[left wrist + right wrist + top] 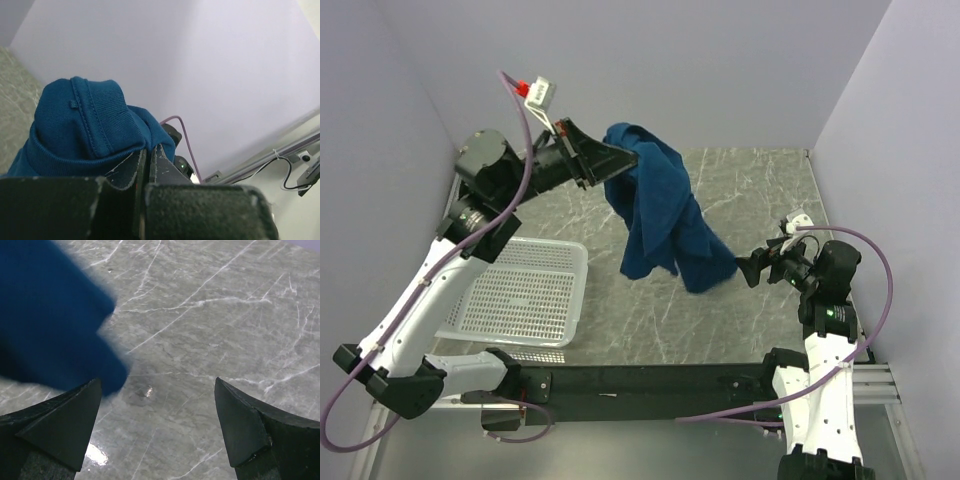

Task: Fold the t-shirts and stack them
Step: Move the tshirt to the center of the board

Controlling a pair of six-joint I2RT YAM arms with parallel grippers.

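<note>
Grey marbled tabletop (760,190) lies between pale walls, under two arms. One dark blue t-shirt (660,210) hangs from the left pincer (620,158), whose jaws are pressed together on a fold by the ribbed collar. The cloth trails down to just ahead of the right pincer (752,268), which is spread wide and grips nothing. One white mesh basket (520,295) sits below the left pincer, nearer its base.

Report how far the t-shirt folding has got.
Done: nothing folded or stacked yet. In hand: the fingers of the left gripper are shut on the dark blue cloth t-shirt, which hangs bunched over the grey marbled table. The right gripper sits open beside it. Left: spread, fold, stack.
</note>
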